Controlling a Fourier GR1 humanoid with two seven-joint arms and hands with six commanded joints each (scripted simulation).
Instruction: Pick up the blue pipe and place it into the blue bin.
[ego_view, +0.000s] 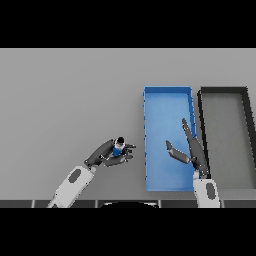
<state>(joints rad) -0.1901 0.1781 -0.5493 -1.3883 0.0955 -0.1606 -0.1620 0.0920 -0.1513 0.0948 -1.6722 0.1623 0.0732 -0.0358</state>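
Note:
The blue pipe (118, 148) is a small blue piece with a dark end, held in my left hand (106, 154), whose fingers and thumb curl round it just left of the blue bin (150, 105). The bin is a long blue tray right of the table's middle. My right hand (192, 150) hovers over the bin's right side with fingers straight and thumb spread, holding nothing.
A dark grey bin (246, 115) stands directly right of the blue bin, sides almost touching. The grey table (65, 95) stretches to the left and back.

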